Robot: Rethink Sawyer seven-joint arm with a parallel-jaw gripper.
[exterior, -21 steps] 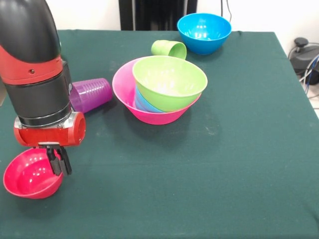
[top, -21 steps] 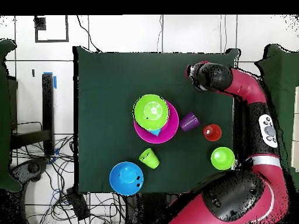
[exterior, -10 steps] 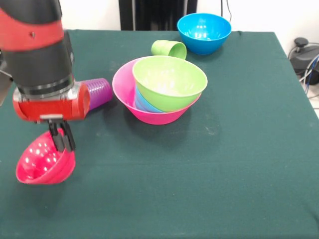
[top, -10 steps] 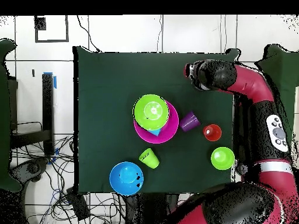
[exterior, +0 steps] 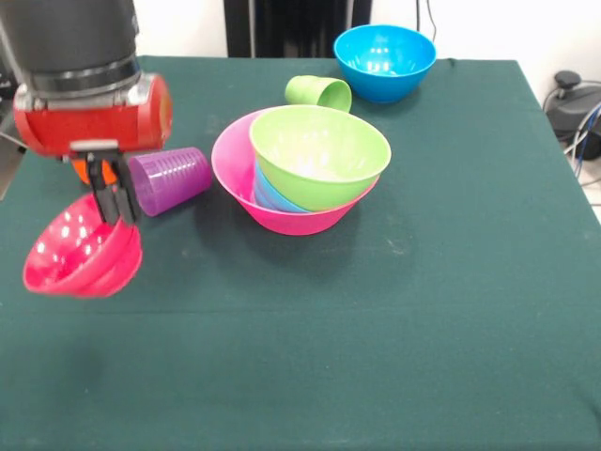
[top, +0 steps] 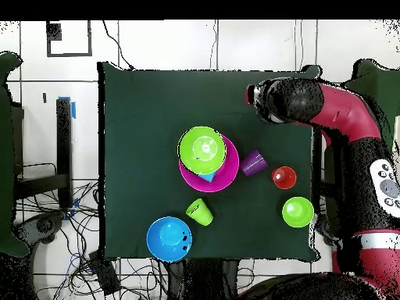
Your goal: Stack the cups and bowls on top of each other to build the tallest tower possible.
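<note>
Front view: the pincer [exterior: 111,193] pinches the rim of the small red bowl [exterior: 83,256], which hangs tilted clear of the table [exterior: 451,282]. The tower [exterior: 310,164], a green bowl nested in the large pink bowl, stands right of the purple cup [exterior: 169,178].

Overhead view: the arm [top: 312,105] covers the bowl. Step in hand: transport. Next, carry it over the tower, level it and release.

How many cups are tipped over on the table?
2. The purple cup lies beside the pink bowl; the green cup lies by the blue bowl. The arm may hide more.
</note>
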